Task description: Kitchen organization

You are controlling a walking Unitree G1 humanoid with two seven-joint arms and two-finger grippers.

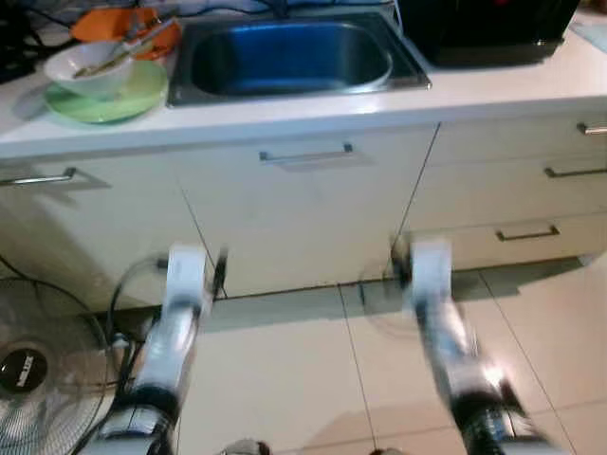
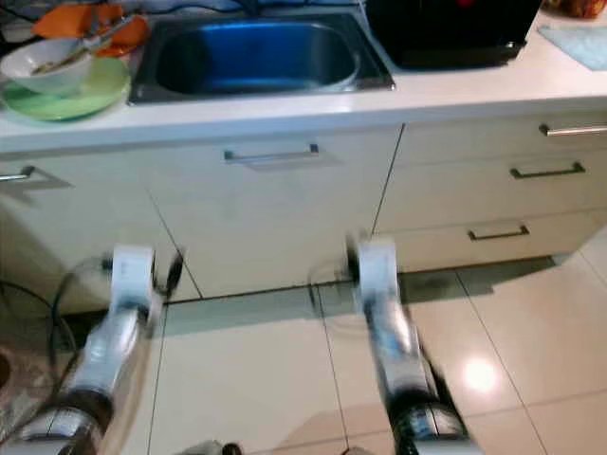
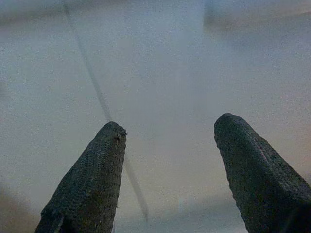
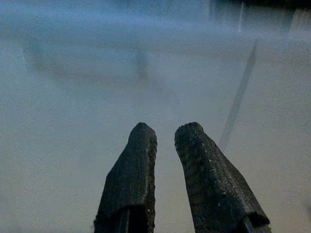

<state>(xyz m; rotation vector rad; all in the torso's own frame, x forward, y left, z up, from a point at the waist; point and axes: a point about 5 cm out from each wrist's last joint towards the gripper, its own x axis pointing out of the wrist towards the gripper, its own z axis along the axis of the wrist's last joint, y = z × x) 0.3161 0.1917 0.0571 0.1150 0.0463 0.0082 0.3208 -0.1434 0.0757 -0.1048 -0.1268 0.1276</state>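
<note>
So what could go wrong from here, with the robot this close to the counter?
1. The white bowl sits on a green plate near the counter edge with a utensil sticking out; a clumsy reach could tip it.
2. A cable loops by the left arm, next to a floor fan; it might snag.
3. Both head views are blurred, so aiming may be off.

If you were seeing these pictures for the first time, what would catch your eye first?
The steel sink set in the white counter, and left of it a white bowl on a green plate. Below, both silver arms hang before the cabinet drawers; the left claw is open.
</note>
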